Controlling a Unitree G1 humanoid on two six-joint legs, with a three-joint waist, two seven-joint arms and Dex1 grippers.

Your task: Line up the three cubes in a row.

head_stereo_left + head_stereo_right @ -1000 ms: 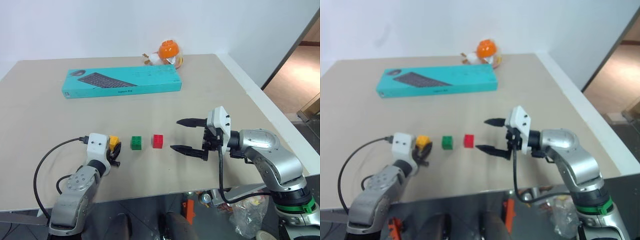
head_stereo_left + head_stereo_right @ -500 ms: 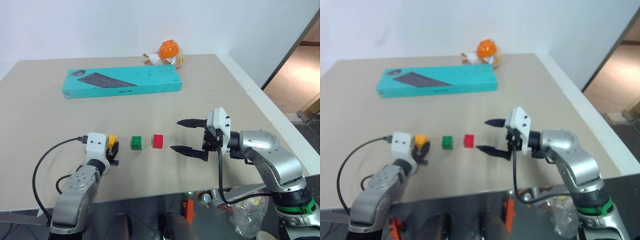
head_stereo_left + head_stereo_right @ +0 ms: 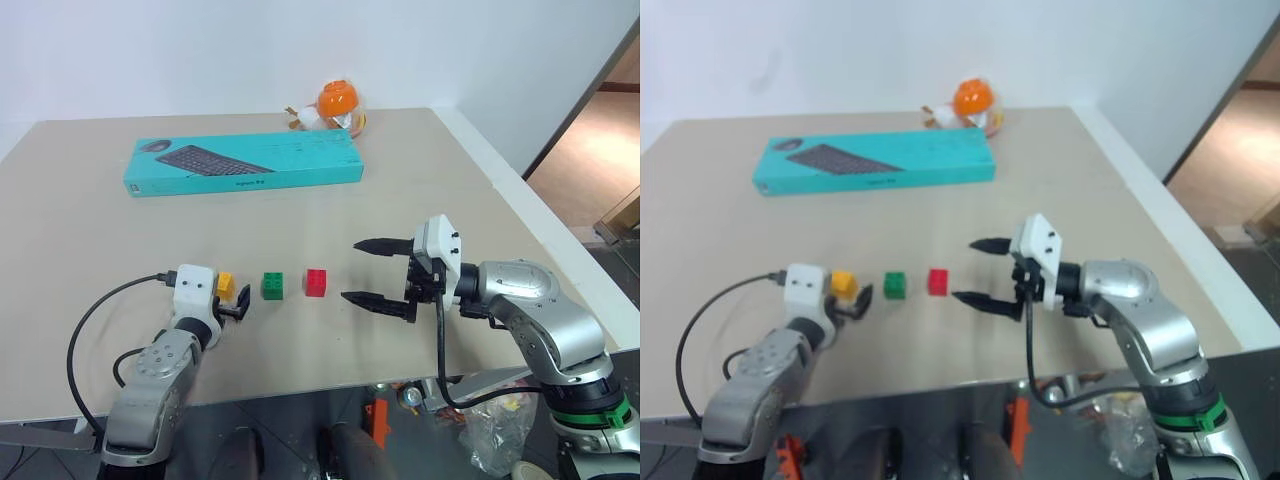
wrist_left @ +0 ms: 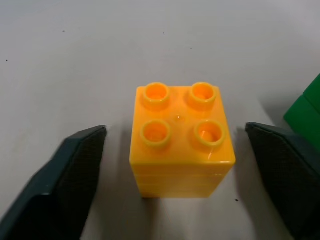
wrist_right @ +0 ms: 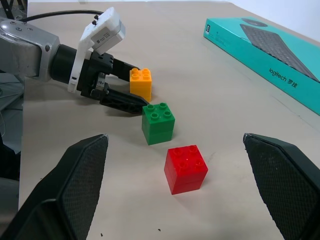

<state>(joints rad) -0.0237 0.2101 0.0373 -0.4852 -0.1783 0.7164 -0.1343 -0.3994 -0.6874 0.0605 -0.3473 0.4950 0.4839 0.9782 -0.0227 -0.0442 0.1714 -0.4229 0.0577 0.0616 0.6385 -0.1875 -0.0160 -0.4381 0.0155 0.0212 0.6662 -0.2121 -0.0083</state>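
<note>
Three studded cubes stand in a row on the beige table: yellow-orange (image 3: 226, 285), green (image 3: 272, 286) and red (image 3: 316, 282), with small gaps between them. My left gripper (image 3: 232, 298) is open around the yellow-orange cube (image 4: 180, 145). Its dark fingers (image 4: 65, 190) stand apart from the cube's sides on both flanks. A corner of the green cube (image 4: 305, 107) shows beside it. My right gripper (image 3: 351, 270) hangs open and empty just right of the red cube (image 5: 186, 167), pointing left along the row.
A long teal keyboard box (image 3: 245, 164) lies across the far half of the table. A round orange toy (image 3: 337, 105) sits behind it near the back edge. The table's right edge (image 3: 520, 210) runs close to my right arm.
My left gripper has opened and let go of the yellow-orange cube, which stays on the table where it was. The right arm has not moved.
</note>
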